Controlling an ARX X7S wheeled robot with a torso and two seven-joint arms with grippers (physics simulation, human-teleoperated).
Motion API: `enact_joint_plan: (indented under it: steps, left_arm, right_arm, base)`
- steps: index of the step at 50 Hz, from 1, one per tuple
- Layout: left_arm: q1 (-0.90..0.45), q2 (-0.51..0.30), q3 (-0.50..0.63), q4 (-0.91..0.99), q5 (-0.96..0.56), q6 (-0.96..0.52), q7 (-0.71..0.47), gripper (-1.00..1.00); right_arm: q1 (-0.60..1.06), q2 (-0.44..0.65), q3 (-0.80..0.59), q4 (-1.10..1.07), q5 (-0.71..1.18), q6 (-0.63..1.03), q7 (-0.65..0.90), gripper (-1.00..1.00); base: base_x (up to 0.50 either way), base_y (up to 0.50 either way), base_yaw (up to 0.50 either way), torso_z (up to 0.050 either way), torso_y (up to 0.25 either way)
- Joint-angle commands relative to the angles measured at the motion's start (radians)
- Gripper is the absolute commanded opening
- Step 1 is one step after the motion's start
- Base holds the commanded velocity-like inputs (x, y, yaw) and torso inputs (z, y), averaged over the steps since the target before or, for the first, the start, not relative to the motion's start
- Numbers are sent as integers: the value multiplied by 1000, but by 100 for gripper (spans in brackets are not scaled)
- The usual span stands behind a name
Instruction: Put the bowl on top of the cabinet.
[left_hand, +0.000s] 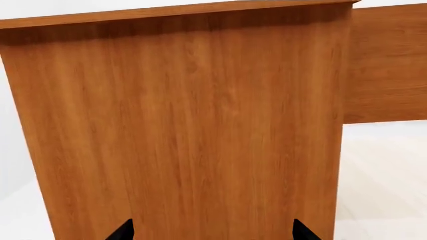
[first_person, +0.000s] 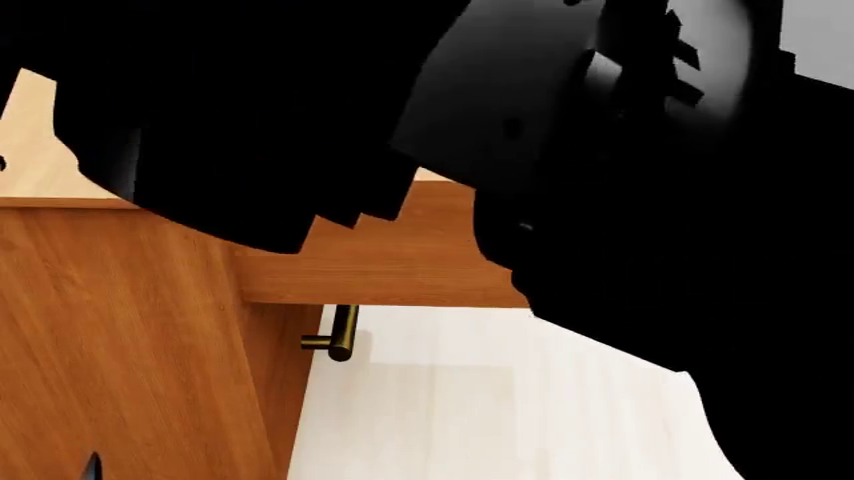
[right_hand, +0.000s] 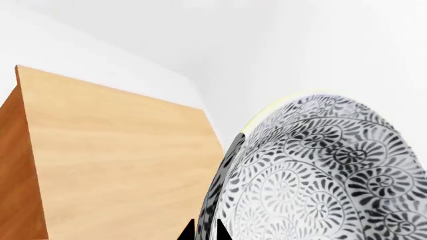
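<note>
In the right wrist view the bowl, white with a dense dark petal pattern, fills the near side and stands tilted on its edge. My right gripper is shut on its rim, one fingertip on each side of the wall. Beyond it lies the flat pale top of the cabinet. The left wrist view faces an orange-brown side panel of the cabinet, and my left gripper is open with its fingertips wide apart and nothing between them. The bowl is hidden in the head view, where the cabinet shows at the left.
My right arm blocks most of the head view. A brass bar handle sticks out from the cabinet's front. Pale floor lies below, and white walls meet in a corner behind the cabinet.
</note>
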Motion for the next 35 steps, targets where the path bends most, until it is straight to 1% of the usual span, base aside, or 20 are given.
enact_joint_plan:
  steps: [1, 11, 14, 17, 18, 27, 35]
  left_arm:
    - [10, -5, -6, -21, -4, 26, 8, 100]
    - [-1, -2, 3, -42, -3, 32, 13, 100]
    - [0, -4, -1, -47, -8, 38, 15, 100]
    - [-7, -2, 11, -60, 2, 42, 19, 100]
    - [-14, 0, 14, -64, -1, 38, 20, 100]
    - [-37, 3, 19, -79, -5, 26, 19, 100]
    - [-31, 4, 6, -123, -13, 62, 31, 100]
  right_arm:
    - [-14, -54, 48, 19, 19, -36, -19, -100]
    - [-30, -64, 58, 47, 26, -97, -56, -100]
    - [-37, -42, 19, 35, -7, -117, -87, -100]
    - [-38, -32, 14, 97, -30, -144, -113, -100]
    - [-43, -29, -10, 105, -53, -151, -122, -100]
    - [-62, -48, -71, 222, -123, -204, -174, -100]
    - [-102, -94, -106, 344, -153, -268, -198, -100]
  base:
    - [0, 0, 0, 0, 0]
    - [0, 0, 0, 0, 0]
    - [0, 0, 0, 0, 3]
    - [0, 0, 0, 0, 0]
    - [0, 0, 0, 0, 0]
    - [0, 0, 0, 0, 0]
    - [0, 0, 0, 0, 0]
